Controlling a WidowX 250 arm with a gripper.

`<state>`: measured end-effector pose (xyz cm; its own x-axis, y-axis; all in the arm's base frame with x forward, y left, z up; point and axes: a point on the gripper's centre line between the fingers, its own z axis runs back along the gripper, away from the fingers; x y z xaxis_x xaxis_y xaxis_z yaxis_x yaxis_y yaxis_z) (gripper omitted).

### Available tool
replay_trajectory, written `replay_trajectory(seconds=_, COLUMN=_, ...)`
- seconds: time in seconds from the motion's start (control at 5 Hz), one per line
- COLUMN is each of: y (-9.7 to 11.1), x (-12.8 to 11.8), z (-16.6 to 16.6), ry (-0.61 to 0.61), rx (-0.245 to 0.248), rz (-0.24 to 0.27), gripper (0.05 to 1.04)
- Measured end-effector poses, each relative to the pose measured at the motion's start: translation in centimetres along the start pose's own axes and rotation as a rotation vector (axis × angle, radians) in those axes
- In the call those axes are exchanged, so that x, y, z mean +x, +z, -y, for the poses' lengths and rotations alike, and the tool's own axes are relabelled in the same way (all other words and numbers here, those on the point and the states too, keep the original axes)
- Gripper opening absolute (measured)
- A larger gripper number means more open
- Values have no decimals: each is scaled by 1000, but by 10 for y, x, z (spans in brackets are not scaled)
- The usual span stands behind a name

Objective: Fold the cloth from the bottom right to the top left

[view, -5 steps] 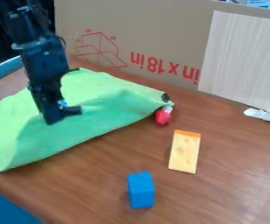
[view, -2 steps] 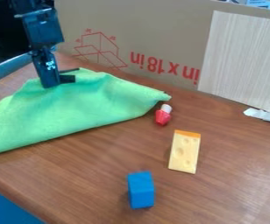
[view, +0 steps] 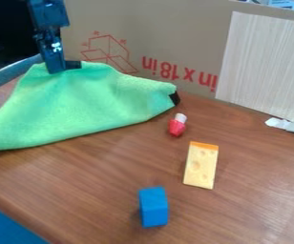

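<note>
Brown tabletop (view: 251,190), green cloth (view: 82,105) farther back than before (black hand (view: 65,68) closed on it).

And here's the cloth (view: 86,102), bright green, plain and soft-looking, sprawling across the left and upper left of the frame on the brown wooden table (view: 239,209)! Up it goes to a bunched peak in the upper left, with the fabric sloping away below in loose, gentle ripples. A rough triangle, that's the shape! Out on the right, just above the middle of the frame, it narrows to a blunt corner, and there's a small black patch (view: 174,98) right at the tip. Down along the bottom, the long edge slants from the left edge of the frame up towards that corner.
</note>
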<state>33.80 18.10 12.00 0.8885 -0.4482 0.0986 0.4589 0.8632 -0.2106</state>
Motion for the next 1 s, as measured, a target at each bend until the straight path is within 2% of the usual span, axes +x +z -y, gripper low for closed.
replay_trajectory(seconds=0.4, y=7, x=12, z=-29, ry=-12, rx=13, rz=-31, gripper=69)
replay_trajectory(seconds=0.6, y=3, x=15, z=-39, ry=-15, rx=6, rz=-44, gripper=69)
replay_trajectory(seconds=0.8, y=3, x=19, z=-47, ry=-25, rx=24, rz=-38, gripper=93)
replay_trajectory(seconds=1.0, y=1, x=19, z=-56, ry=-39, rx=29, rz=-38, gripper=255)
